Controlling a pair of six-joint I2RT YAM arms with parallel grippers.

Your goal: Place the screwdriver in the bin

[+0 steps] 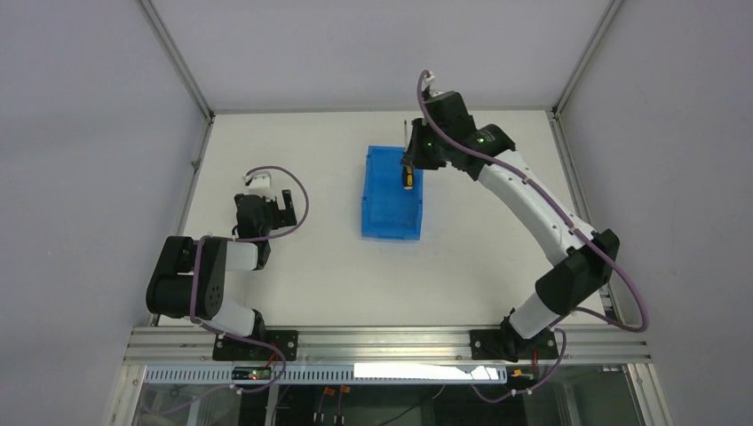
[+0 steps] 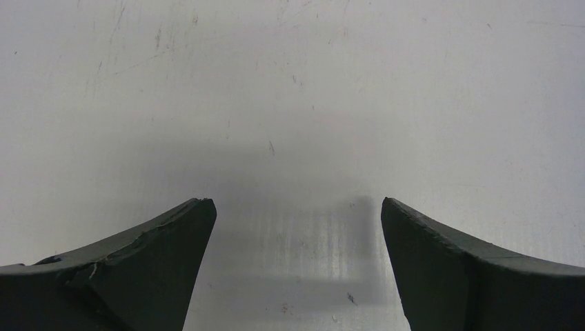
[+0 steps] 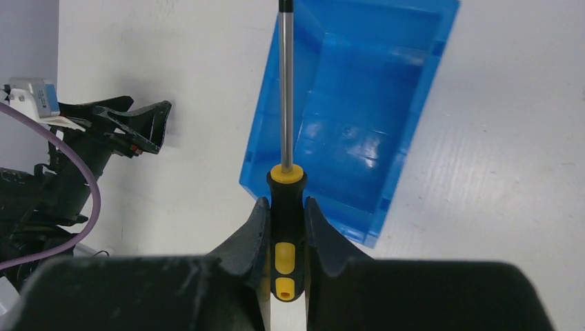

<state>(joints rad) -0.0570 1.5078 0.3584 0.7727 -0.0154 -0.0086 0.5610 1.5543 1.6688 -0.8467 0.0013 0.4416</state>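
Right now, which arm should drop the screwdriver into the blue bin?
The right one, probably. The right pincer grips the screwdriver at the edge of the bin; the left pincer is open, empty and far off.

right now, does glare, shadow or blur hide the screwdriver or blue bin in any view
Right wrist: sharp; white glare patches on the floor of the bright blue plastic bin, yellow-and-black-handled screwdriver clear. Top external: even light, screwdriver small, thin shaft faint. Left wrist: only a soft grey shadow on the white table; neither object in frame.
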